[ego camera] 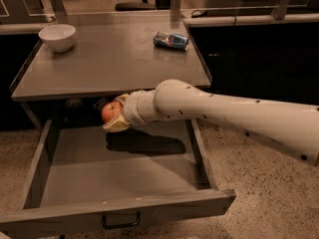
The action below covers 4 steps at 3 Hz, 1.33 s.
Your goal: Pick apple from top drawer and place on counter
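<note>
The red-orange apple (pixel 110 112) is held in my gripper (pixel 115 115), which is shut on it, above the back of the open top drawer (pixel 124 176), just below the counter's front edge. The white arm reaches in from the right. The drawer is pulled fully out, its floor bare, with the arm's shadow on it and a small black handle (pixel 121 220) on its front. The grey counter (pixel 114 59) lies behind and above the apple.
A white bowl (pixel 57 36) stands at the counter's back left. A blue crushed can (pixel 171 40) lies at its back right. Dark cabinets with a pale rail (pixel 249 20) stand to the right and behind. Speckled floor surrounds the drawer.
</note>
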Tool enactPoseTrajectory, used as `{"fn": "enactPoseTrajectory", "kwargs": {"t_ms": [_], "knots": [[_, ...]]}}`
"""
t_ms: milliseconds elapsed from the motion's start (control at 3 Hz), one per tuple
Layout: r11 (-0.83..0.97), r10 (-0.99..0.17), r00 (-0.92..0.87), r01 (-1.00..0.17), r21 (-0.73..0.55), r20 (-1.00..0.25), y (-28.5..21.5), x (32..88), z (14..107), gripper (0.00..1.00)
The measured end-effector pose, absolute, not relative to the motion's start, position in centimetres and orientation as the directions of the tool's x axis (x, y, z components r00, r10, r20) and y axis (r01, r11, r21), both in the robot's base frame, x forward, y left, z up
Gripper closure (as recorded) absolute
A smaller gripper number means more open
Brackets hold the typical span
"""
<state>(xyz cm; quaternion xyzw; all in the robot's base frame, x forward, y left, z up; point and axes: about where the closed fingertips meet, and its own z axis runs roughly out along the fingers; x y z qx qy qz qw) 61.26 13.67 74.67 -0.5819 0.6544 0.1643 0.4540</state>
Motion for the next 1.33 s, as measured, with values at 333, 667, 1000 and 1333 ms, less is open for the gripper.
{"fn": "enactPoseTrajectory", "kwargs": {"t_ms": [333, 667, 1000, 1333], "knots": [[0.271, -0.636, 0.048, -0.921, -0.281, -0.77, 12.8, 59.1, 76.4, 1.0], [0.314, -0.666, -0.003, -0.908, -0.277, -0.746, 11.3, 55.1, 79.9, 1.0], [0.356, -0.675, 0.012, -0.87, -0.34, -0.737, 9.7, 55.2, 82.6, 1.0], [0.378, -0.664, 0.07, -0.828, -0.415, -0.744, 8.6, 59.7, 83.9, 1.0]]}}
